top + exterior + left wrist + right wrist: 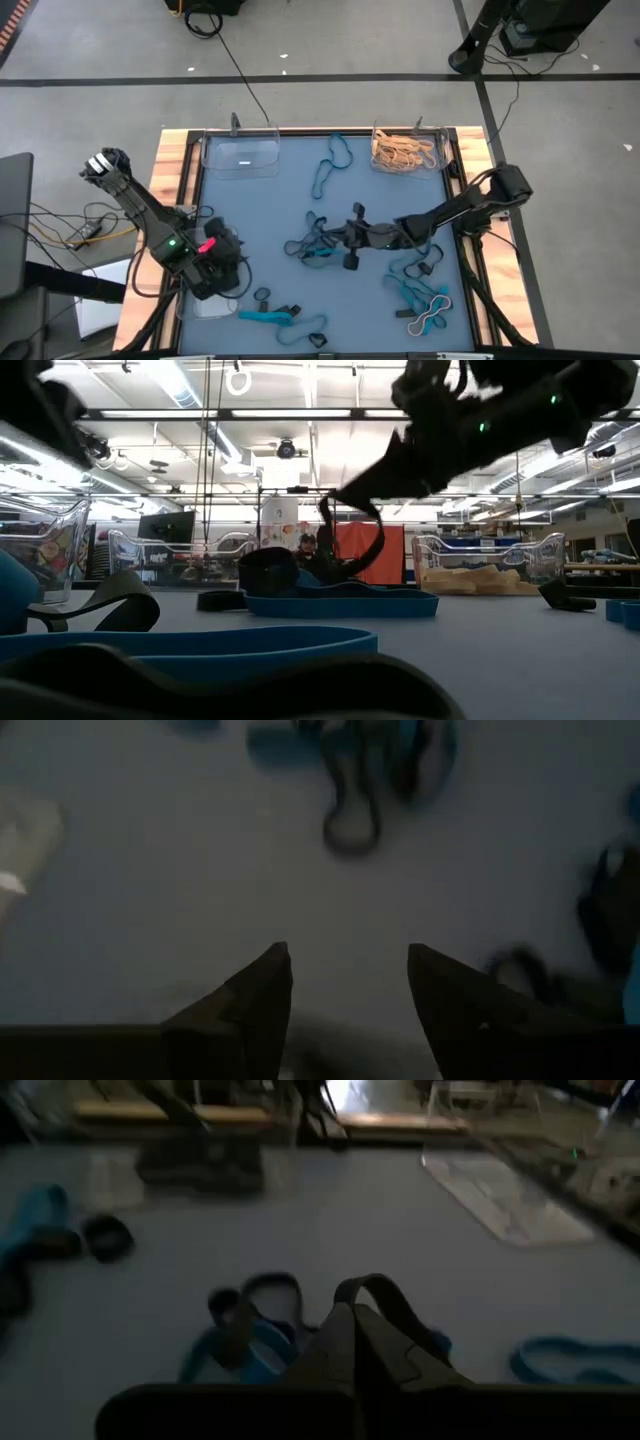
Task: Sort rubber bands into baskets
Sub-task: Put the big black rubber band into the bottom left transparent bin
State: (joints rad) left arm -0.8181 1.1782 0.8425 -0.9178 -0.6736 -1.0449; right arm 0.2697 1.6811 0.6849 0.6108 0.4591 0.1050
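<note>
The right claw (352,240) is near the middle of the blue surface (270,215), a bit off it. Its two fingers are pinched tight together on a black band (385,1302). In the low view the black loop hangs down from the claw. Right under it lies a messy pile of teal bands (318,248).

The basket of tan bands (406,150) sits at the far edge of the surface, beyond the pile. Another clear basket (240,155) is also at the far edge, off to the left of the pile. A third basket (205,303) is at the near left, mostly hidden under the left arm. Beside it, the left claw (345,990) hangs high over bare surface with its fingers apart and nothing in them.

What could go wrong? The black loop dangles close to the pile, so it may hook a teal band and drag it along. Then two colours would end up in one basket. The band is thin and floppy, so it could also slip out on the way. The arm could bump a basket and push it.
</note>
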